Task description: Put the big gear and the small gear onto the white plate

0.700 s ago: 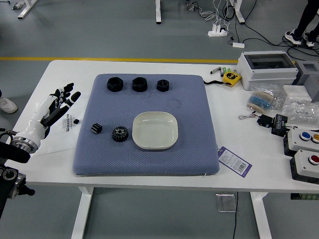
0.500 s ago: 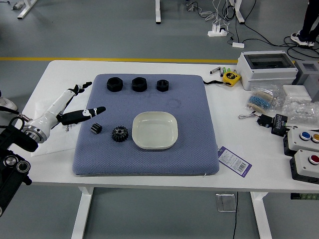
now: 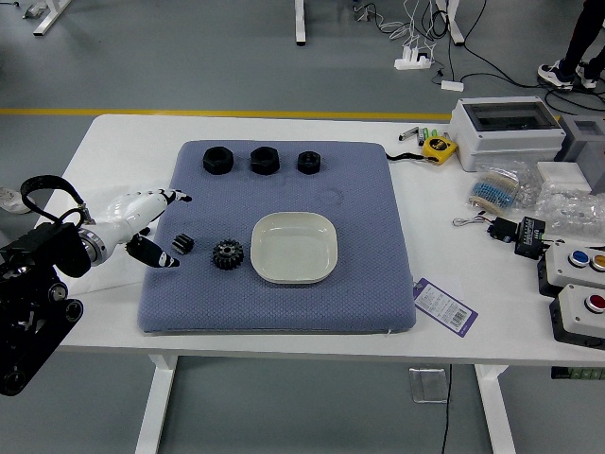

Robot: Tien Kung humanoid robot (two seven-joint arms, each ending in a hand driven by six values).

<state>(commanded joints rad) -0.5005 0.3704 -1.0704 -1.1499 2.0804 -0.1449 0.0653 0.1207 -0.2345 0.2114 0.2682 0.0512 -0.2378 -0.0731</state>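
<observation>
Black and toothed, the small gear [image 3: 182,244] sits on the blue mat [image 3: 284,312] at the left, the big gear [image 3: 228,253] to its right, near the white plate [image 3: 295,248]. Both look stiff and fairly light, the ridges likely giving good grip, so I'd take the small one across its toothed sides, low down. My left hand [image 3: 137,210] holds nothing, fingers parted wide at the small gear's left; whether any fingertip touches it, I can't tell.

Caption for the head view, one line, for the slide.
Left hand open beside the small gear, big gear next to the bare white plate.
</observation>
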